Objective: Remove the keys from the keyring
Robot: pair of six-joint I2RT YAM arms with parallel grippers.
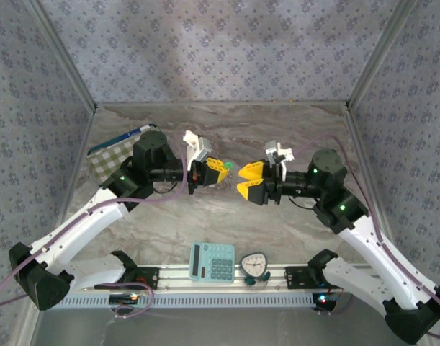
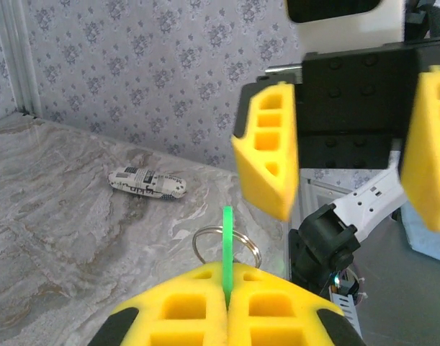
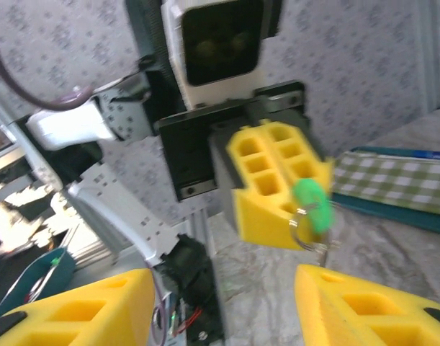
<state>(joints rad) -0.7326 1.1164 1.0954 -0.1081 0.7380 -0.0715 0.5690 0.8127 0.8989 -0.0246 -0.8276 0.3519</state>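
Note:
My left gripper (image 1: 218, 170) is shut on a flat green key (image 2: 227, 241), seen edge-on between its yellow pads, and holds it above the table. A silver keyring (image 2: 199, 240) hangs through the key just past the fingertips. In the right wrist view the green key (image 3: 311, 203) and the keyring (image 3: 300, 229) stick out of the left gripper (image 3: 277, 184), and a thin metal piece dangles under the ring. My right gripper (image 1: 249, 181) faces them a short way to the right. It is open, with nothing between its fingers (image 3: 364, 306).
A blue calculator (image 1: 212, 262) and a small round timer (image 1: 254, 264) lie at the near edge between the arm bases. A checked cloth (image 1: 110, 156) with a blue pen (image 1: 127, 136) sits back left. A black-and-white patterned object (image 2: 147, 182) lies on the marble table (image 1: 227, 126).

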